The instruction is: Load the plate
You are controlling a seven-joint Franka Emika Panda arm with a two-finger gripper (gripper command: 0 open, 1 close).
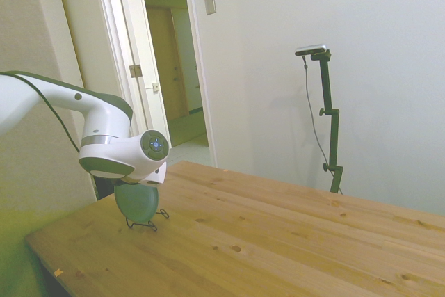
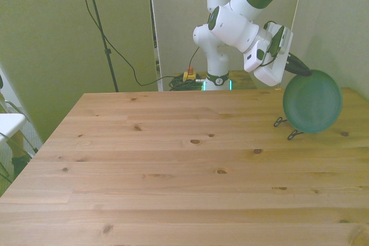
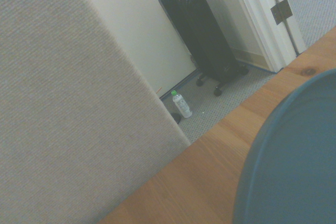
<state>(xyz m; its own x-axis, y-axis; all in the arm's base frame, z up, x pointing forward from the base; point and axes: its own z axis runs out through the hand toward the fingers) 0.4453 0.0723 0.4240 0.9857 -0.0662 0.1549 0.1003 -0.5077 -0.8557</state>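
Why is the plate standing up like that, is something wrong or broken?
Nothing looks broken. The green plate stands on its edge in a small wire rack near the table's edge, on the front view's right. The pincer is at its top rim. Nothing spilled.

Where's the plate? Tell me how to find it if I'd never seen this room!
Start at the big wooden table and go to the corner at the front view's right, under the white robot arm. There a small black wire rack holds the plate on its edge. It's the only round, dark teal-green thing there.
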